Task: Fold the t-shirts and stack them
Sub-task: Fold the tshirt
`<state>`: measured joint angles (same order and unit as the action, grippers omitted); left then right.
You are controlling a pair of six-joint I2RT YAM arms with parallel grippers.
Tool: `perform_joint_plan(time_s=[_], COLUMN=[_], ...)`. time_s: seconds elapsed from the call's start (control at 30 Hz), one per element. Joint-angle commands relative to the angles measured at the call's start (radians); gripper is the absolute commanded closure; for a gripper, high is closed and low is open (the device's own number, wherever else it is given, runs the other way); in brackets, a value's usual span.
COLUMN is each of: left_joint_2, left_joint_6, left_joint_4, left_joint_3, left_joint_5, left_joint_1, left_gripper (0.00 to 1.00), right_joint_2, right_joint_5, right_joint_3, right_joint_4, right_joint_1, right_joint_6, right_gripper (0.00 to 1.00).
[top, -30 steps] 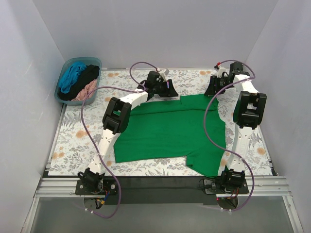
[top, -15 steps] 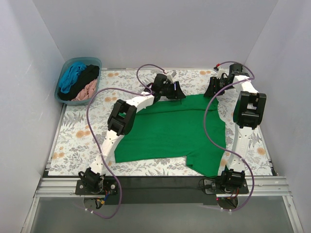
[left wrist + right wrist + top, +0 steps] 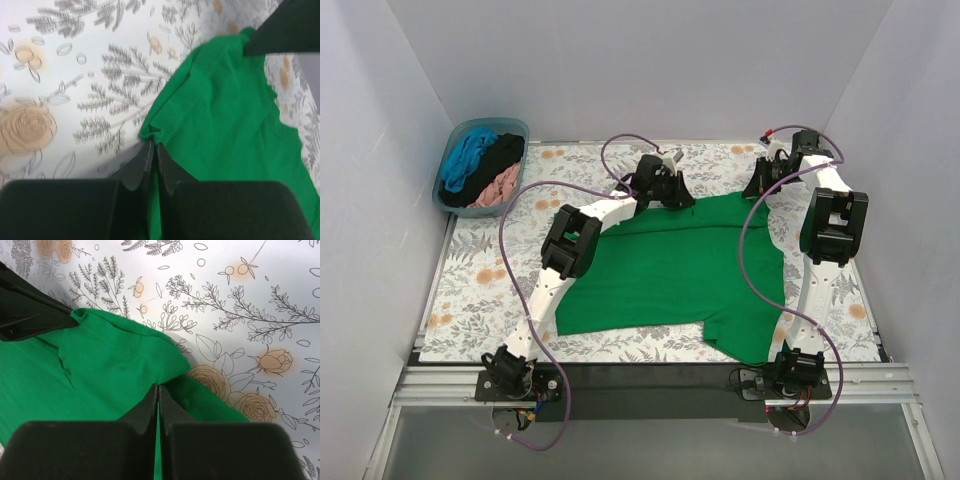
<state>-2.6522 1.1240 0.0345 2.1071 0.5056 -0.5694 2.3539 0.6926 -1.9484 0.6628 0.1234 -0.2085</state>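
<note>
Green shirt (image 3: 670,270): spread on the tablecloth (image 3: 480,290), centre-right of the table. Its far edge is under both grippers and one sleeve points to the near right.
Left gripper (image 3: 665,188): fingers pressed together on the far hem. In the wrist view the hem bunches into a small peak right at the tips (image 3: 151,145).
Right gripper (image 3: 762,180): fingers pressed together, pinching a fold at the far-right corner (image 3: 158,387).
Change, left: over the last second it moved slightly right along the far edge, staying near mid-edge. Nearly all of that happened in the first half-second, and it has hardly moved since.
Change, right: fingers closed on the cloth; same spot throughout.
Change, shirt: the near edge and near-right sleeve are unmoved. The far-left part looks unmoved too, but the left arm hides most of it.
Meaning (judgement): both grippers have just closed on the far edge to grasp it. This is the opening of the first fold, which has barely begun. The grasp may mark a change of direction.
Progress (judgement): early; nothing is folded or stacked.
Other shirts: teal (image 3: 468,158), black (image 3: 498,152) and pink (image 3: 495,186) lie heaped in the tub (image 3: 448,196) at the far left, well apart from the arms.
Risk (judgement): the left pinch sits at the very hem and could slip under tension.
</note>
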Motion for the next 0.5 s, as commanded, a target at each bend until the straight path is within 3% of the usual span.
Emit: perform_joint_plan(time_s=[0.0, 0.23, 0.47], left_joint_2=[0.164, 0.323, 0.371], left_joint_6=[-0.075, -0.121, -0.147], left_joint_4=[0.062, 0.136, 0.169], left_joint_3=[-0.120, -0.346, -0.423], left_joint_5=[0.037, 0.125, 0.131], left_joint_1=[-0.004, -0.003, -0.003], left_gripper=[1.00, 1.00, 1.00], right_joint_2=[-0.100, -0.202, -0.274], right_joint_5=[0.036, 0.041, 0.024], right_joint_3=[0.008, 0.136, 0.229], right_joint_4=[-0.015, -0.012, -0.008], right_joint_1=[-0.002, -0.001, 0.004], right_joint_6=[-0.018, -0.095, -0.149], right_gripper=[0.99, 0.99, 0.99])
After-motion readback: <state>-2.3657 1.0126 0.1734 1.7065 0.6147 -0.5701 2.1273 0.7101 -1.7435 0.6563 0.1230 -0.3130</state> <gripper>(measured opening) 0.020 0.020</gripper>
